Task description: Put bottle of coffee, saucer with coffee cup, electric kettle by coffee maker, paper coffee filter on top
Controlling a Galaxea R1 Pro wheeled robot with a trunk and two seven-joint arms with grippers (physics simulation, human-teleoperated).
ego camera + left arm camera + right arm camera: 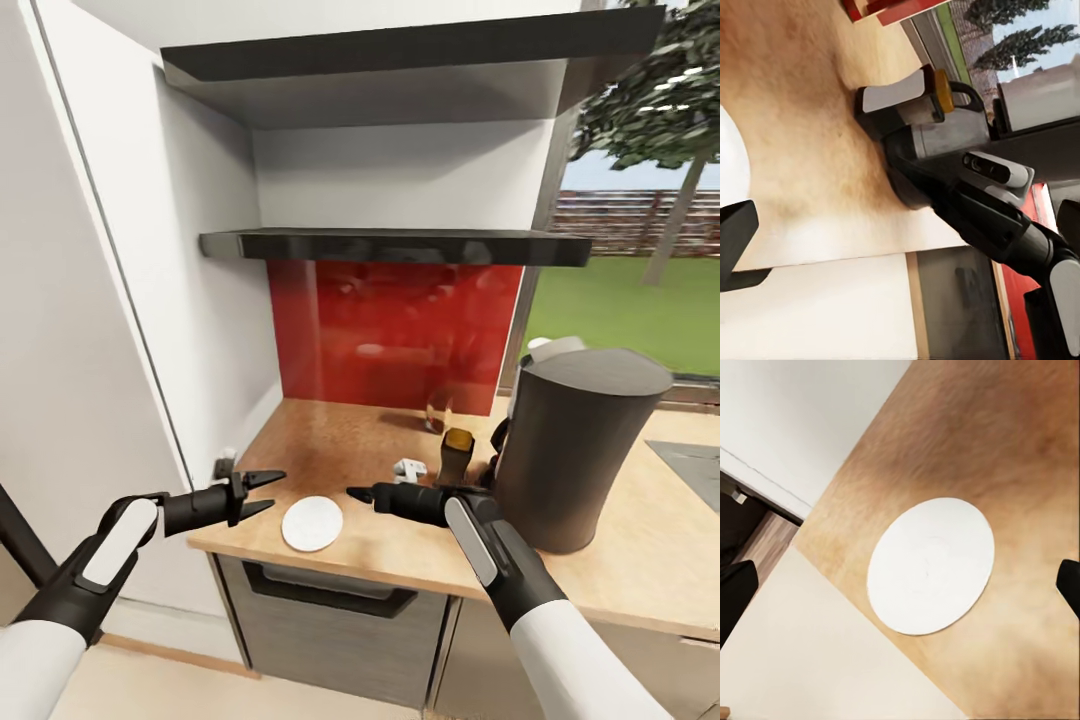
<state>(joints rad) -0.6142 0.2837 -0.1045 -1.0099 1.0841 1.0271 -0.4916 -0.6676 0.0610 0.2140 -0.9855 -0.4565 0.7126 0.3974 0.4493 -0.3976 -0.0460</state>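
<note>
**Claws flank the white disc at the table's front edge**

Shelves [400, 245], two dark boards, fill the upper middle of the head view, with a red backsplash [395, 330] below them and a window with lawn and trees at the upper right. The wooden table [330, 440] spreads across the lower half of the frame. On it, at centre right, stands the largest item, a dark grey cylindrical vessel [575, 455] with a white part behind its rim; whether it is the kettle or the coffee maker cannot be told. Just left of it, partly hidden by the right arm, is a dark object with an amber-coloured top [458, 445], and a small white item [408, 468] lies nearby.

A flat white disc [312, 523] rests near the table's front edge in the lower middle of the frame; whether it is saucer or paper filter cannot be told. The right wrist view shows it [931, 564] lying flat on the wood.

The left claw [262, 493] hangs over the table's left part, its fingers spread and empty. The right claw [358, 494] hovers just right of the disc, its fingers apart at both margins of its wrist view, holding nothing.
</note>
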